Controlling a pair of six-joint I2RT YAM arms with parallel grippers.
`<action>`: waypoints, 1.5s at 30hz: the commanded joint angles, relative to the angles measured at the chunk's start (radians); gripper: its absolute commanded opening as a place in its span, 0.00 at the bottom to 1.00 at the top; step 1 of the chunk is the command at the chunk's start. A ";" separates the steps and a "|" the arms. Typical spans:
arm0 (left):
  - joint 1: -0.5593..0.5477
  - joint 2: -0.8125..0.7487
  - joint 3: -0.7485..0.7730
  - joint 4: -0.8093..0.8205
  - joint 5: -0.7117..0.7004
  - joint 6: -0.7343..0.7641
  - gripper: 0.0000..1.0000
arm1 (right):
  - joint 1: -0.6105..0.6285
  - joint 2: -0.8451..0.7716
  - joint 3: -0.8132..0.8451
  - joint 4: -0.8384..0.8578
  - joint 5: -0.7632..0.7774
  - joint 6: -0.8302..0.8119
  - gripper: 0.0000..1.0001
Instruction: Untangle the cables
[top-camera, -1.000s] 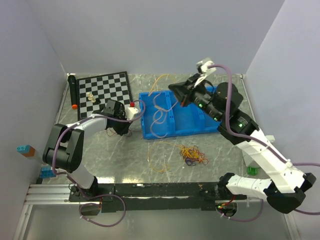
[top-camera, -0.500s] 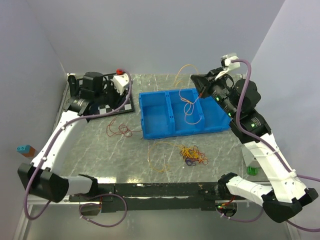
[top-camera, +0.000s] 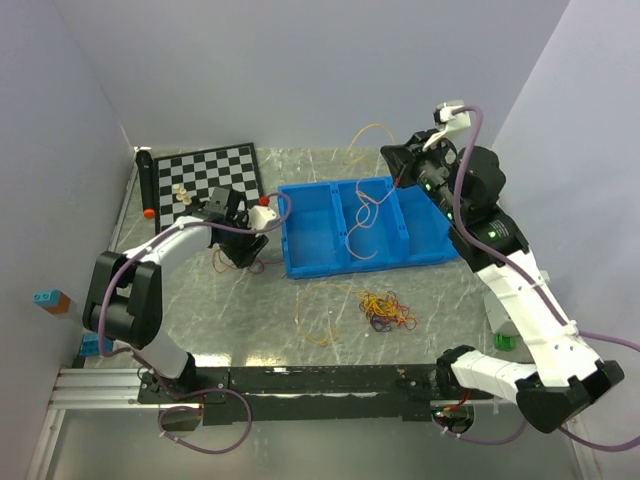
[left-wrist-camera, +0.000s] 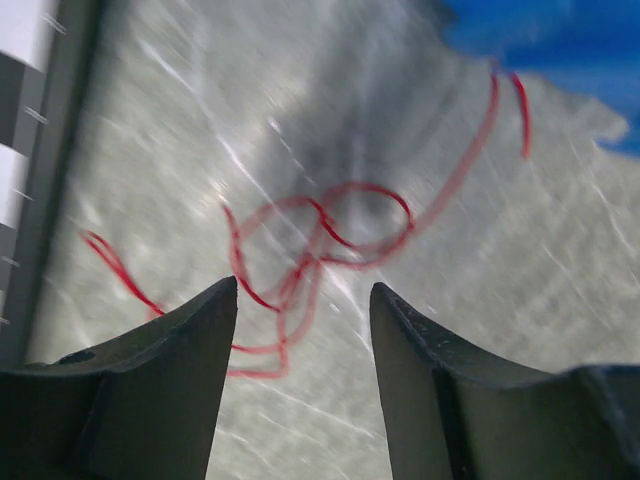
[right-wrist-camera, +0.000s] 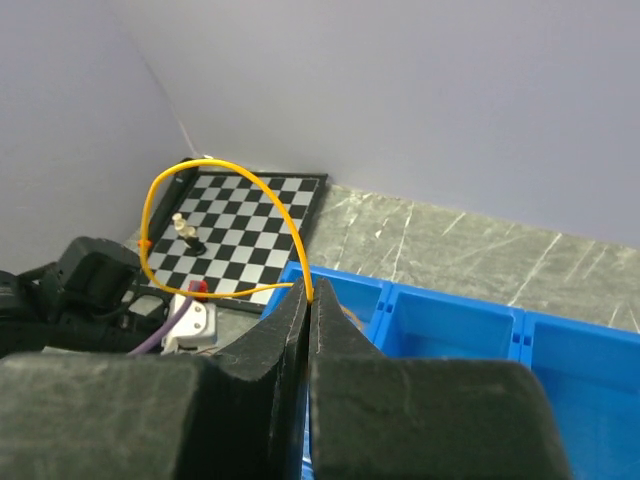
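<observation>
The cables lie in several places. A red cable (left-wrist-camera: 330, 232) curls in loose loops on the grey table, just beyond the tips of my left gripper (left-wrist-camera: 303, 300), which stands open above it and touches nothing. From the top view my left gripper (top-camera: 237, 255) hovers over this red cable (top-camera: 262, 264), left of the blue bin. My right gripper (right-wrist-camera: 308, 295) is shut on a yellow cable (right-wrist-camera: 158, 200) that arcs up and out from the jaws. Seen from above, my right gripper (top-camera: 396, 166) holds the yellow cable (top-camera: 360, 222) above the bin, its tail hanging into it. A tangle (top-camera: 386, 310) of yellow, red and purple strands lies in front of the bin.
The blue bin (top-camera: 300, 262) with three compartments stands mid-table. A chessboard (top-camera: 205, 178) with a few pieces lies at the back left, a black rod (top-camera: 146, 185) along its left side. A loose yellow strand (top-camera: 308, 322) lies near the tangle. Small blocks (top-camera: 48, 298) sit at the left wall.
My left arm swung back from over the chessboard to the red cable and its jaws opened. My right gripper shifted slightly, and the hanging yellow cable moved leftward in the bin.
</observation>
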 joint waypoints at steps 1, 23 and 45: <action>-0.001 0.047 0.060 0.086 -0.030 0.018 0.61 | -0.011 0.021 0.007 0.064 0.015 0.003 0.00; -0.001 -0.067 0.089 -0.006 0.030 -0.022 0.01 | -0.018 0.199 -0.174 -0.045 0.247 0.149 0.07; -0.288 -0.080 0.987 -0.154 -0.002 -0.147 0.01 | 0.043 0.069 -0.340 -0.062 0.239 0.250 0.67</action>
